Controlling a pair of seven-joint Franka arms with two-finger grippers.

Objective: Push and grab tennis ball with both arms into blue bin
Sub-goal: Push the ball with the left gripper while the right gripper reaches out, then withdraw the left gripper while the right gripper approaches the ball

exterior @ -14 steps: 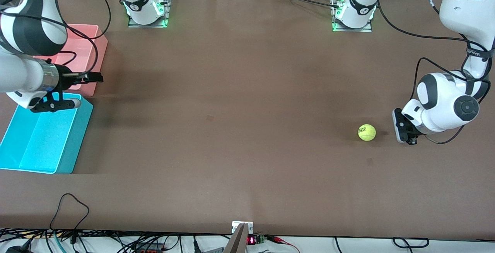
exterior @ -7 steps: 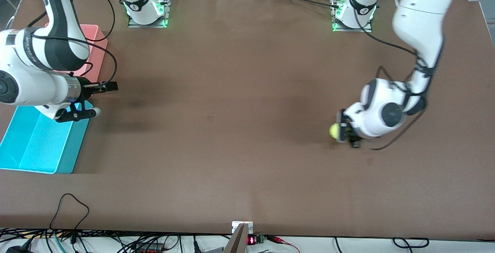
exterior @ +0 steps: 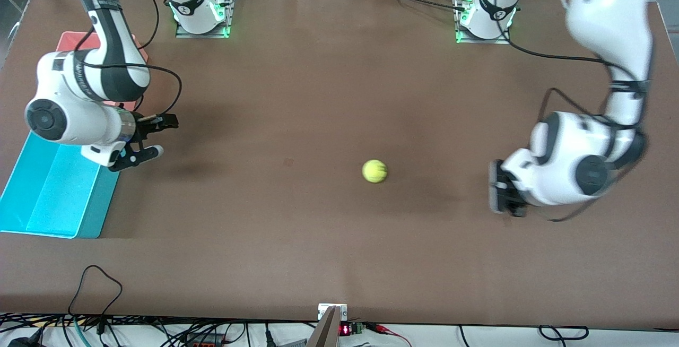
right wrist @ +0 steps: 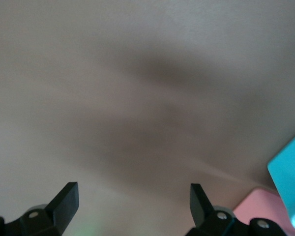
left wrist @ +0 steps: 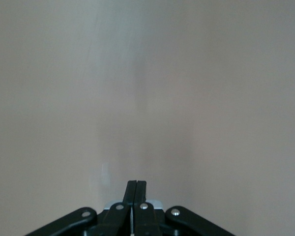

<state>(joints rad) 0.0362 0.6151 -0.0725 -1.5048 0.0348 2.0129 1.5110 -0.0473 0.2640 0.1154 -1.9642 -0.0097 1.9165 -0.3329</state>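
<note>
The tennis ball (exterior: 374, 171) lies free on the brown table near its middle. My left gripper (exterior: 498, 194) is shut and empty, low over the table, apart from the ball toward the left arm's end; the left wrist view shows its closed fingers (left wrist: 136, 189) over bare table, without the ball. My right gripper (exterior: 164, 135) is open and empty over the table beside the blue bin (exterior: 53, 193), toward the ball. The right wrist view shows its spread fingers (right wrist: 65, 197) and a corner of the blue bin (right wrist: 290, 172).
A pink-red bin (exterior: 74, 40), mostly hidden by the right arm, stands farther from the front camera than the blue bin; its corner shows in the right wrist view (right wrist: 255, 206). Cables lie along the table's front edge (exterior: 95, 283).
My left gripper swept into the ball and pushed it; the ball rolled to the table's middle, toward the right arm's end. The left gripper has drawn back. My right gripper moved from the bins toward the ball.
</note>
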